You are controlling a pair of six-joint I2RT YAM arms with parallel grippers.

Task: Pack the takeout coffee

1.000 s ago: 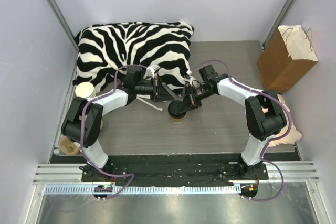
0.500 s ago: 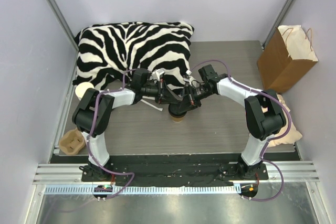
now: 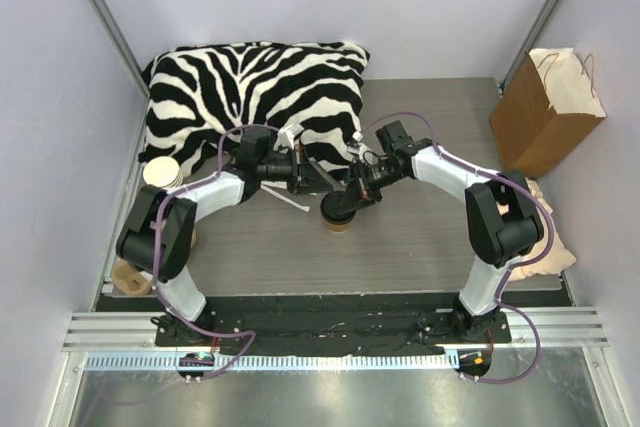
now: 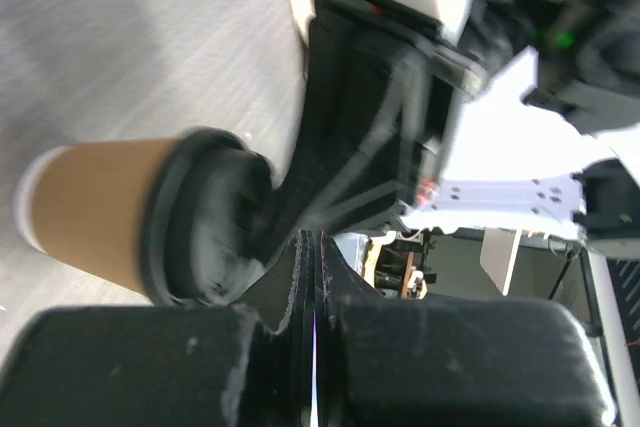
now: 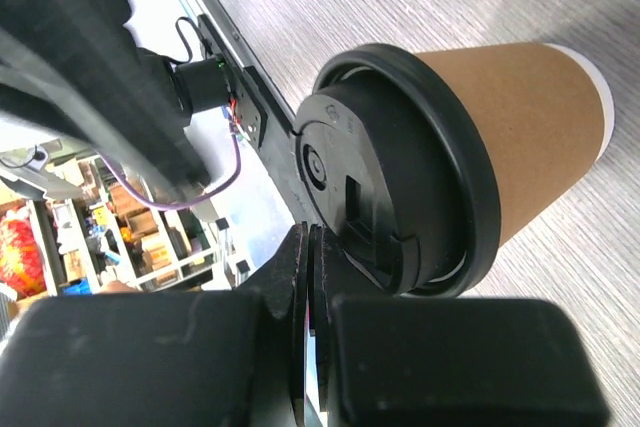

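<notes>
Top view: two robot arms reach in from the near edge and meet over one coffee (image 3: 340,217). It's a brown paper cup w/ black lid (image 5: 400,172), upright mid-bench, just in front of a zebra pillow (image 3: 255,87).

Left claw (image 4: 308,257) is clenched, nothing btwn its fingers. Its tip sits just beside the lid rim, on the cup's left. Right claw (image 5: 308,247) is also clenched and empty, its tip close against the lid's top face near the sip hole. Can't tell if either truly touches.

Neither claw grips the cup. Prob. reason: closed fingers make a blunt tip, good for pressing the lid down or steadying the cup from both sides, not for lifting.

Brown paper bag (image 3: 545,112) stands open at the far right, well apart from the cup. It's likely where the cup goes, so packing isn't done yet.

Left edge of bench: stack of lidless cups (image 3: 160,172) and a pulp tray (image 3: 130,275). A white stick (image 3: 290,202) lies near the coffee.
</notes>
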